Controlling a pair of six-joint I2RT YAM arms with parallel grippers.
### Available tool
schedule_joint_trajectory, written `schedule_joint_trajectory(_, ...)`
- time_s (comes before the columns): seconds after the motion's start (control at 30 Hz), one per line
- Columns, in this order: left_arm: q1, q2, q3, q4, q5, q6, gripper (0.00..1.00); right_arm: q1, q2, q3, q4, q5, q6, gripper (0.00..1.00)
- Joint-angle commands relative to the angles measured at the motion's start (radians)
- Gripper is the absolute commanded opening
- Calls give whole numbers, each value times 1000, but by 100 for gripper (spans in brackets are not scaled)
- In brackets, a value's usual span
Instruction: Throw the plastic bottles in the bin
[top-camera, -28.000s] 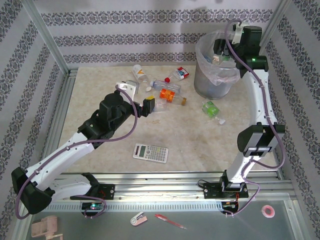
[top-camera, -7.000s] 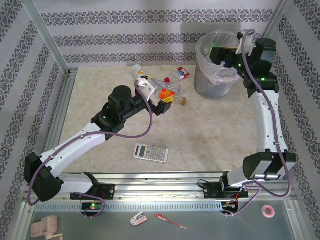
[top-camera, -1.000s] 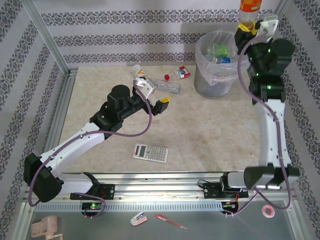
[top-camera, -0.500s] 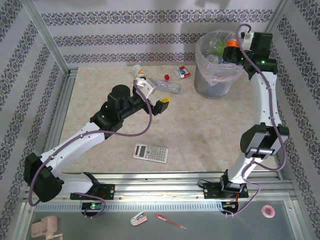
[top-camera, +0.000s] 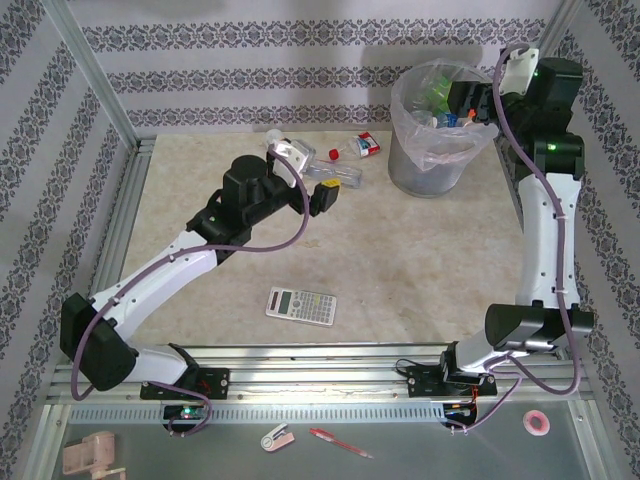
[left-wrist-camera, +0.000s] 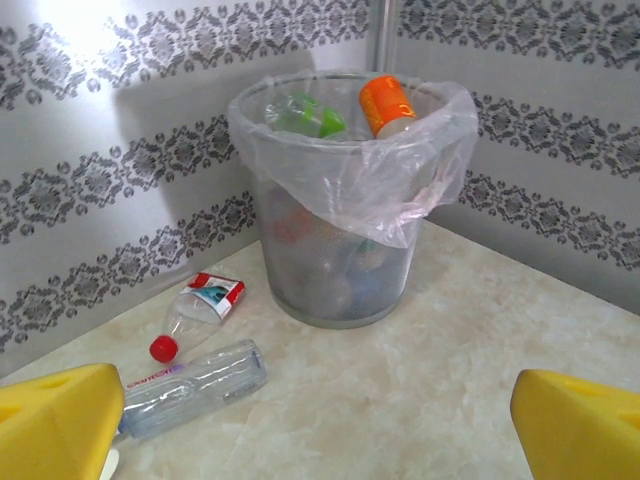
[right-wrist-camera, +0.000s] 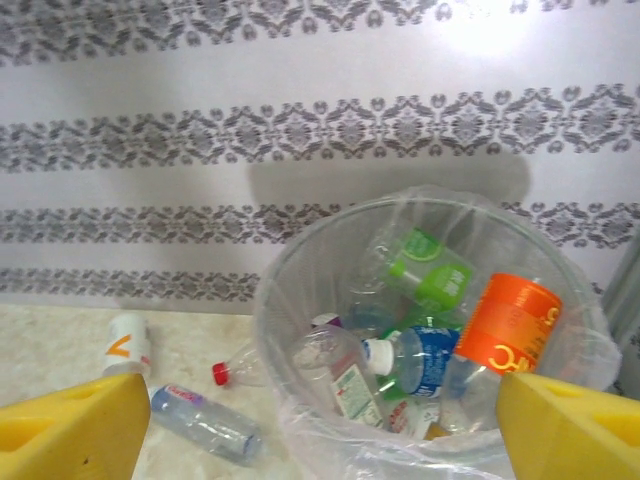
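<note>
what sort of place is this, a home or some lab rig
Probably a robot test cell: a marble-look tabletop boxed in by aluminium posts and wallpapered panels, with left arm and right arm bolted to a rail at its near edge.

The left arm (top-camera: 170, 270) stretches low and diagonally toward the far middle, and the left pincer (top-camera: 325, 197) points rightward, its yellow-tipped fingers (left-wrist-camera: 55, 420) spread wide with nothing between. The right arm (top-camera: 548, 230) rises tall along the right side, wrist bent leftward; the right pincer (top-camera: 465, 108) gapes wide, empty.
</note>
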Motion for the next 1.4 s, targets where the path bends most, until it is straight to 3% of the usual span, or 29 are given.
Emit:
schedule_joint_trajectory(0.0, 36, 18, 52, -70, -45, -114, 100, 21, -35, -31, 25, -73, -19, 91)
schedule_joint_trajectory(0.3, 146, 130, 178, -263, -107, -360, 100, 84, -112, -80, 28, -138, -69, 97)
schedule_joint_trajectory(0.6, 252, 412, 462, -536, -72, -537, 100, 134, -164, -141, 11, -151, -72, 98)
schedule_joint_trajectory(0.97, 324, 782, 831, -699, -55, -623, 100, 176, -230, -250, 5, -162, -52, 98)
schedule_joint_trajectory(1.37, 353, 1059, 1126, -797, -101, -651, 99, 195, -287, -357, 16, -167, -21, 98)
